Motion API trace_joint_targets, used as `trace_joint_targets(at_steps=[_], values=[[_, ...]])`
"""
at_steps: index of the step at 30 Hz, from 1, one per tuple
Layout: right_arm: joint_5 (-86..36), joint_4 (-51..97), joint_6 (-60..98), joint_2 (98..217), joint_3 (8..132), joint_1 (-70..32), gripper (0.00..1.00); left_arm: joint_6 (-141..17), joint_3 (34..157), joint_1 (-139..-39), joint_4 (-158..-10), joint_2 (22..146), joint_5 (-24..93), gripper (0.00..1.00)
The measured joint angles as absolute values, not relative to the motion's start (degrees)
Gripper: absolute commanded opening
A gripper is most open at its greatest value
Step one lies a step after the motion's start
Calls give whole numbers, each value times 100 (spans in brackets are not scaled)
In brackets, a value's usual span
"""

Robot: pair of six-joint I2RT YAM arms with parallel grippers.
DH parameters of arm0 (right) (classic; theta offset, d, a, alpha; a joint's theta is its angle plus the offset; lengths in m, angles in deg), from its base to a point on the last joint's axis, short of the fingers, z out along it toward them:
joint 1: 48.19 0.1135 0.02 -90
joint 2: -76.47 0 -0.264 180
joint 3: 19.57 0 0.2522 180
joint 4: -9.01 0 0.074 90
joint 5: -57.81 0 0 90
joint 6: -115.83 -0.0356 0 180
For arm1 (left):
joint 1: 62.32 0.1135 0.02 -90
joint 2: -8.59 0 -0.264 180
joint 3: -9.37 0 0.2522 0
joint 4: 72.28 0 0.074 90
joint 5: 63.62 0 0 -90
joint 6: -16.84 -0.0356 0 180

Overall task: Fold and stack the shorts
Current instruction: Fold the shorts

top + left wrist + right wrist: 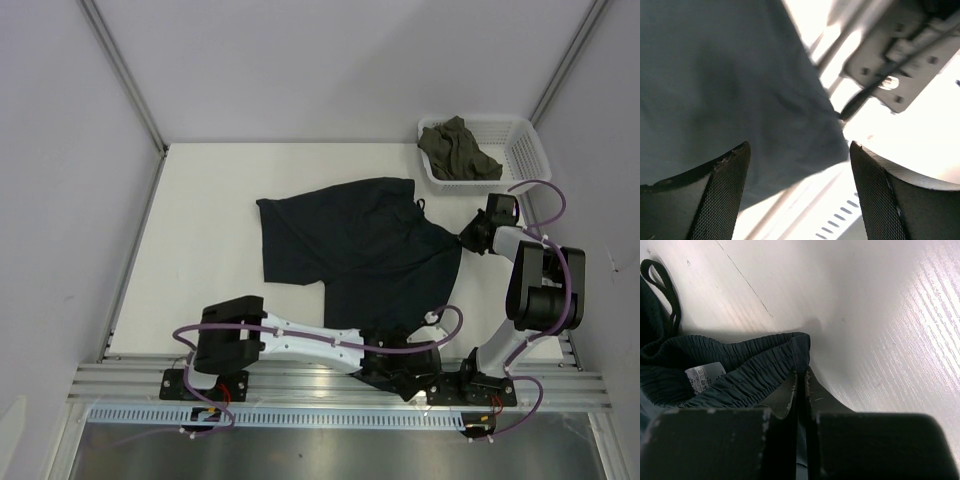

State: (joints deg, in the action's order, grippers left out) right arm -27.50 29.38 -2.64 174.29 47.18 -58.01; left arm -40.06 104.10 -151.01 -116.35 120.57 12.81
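Pinching shorts point(360, 250) at waistband edge — R claw point(801, 375), table point(880, 315) beyond.

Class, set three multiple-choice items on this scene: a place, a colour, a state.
1. Where on the table is the basket? A far right corner B near left corner C centre
2. What colour is the garment in the basket? A red B olive green C white
3. How are the right fingers? A spread wide B shut on the shorts C out of view
1 A, the top view shows it there; 2 B, olive against the white mesh; 3 B, the waistband is pinched between them.
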Motion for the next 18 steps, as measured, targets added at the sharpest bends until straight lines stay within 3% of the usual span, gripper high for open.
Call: trace_joint_targets(at_steps=[9, 18], values=[[-2759, 2942, -264, 17429, 4718, -5799, 0, -3903, 10478, -15374, -11597, 12057, 1496, 77], [-2763, 2958, -266, 17412, 4718, -5799, 0, -3862, 10537, -15378, -11576, 12129, 1419, 61]])
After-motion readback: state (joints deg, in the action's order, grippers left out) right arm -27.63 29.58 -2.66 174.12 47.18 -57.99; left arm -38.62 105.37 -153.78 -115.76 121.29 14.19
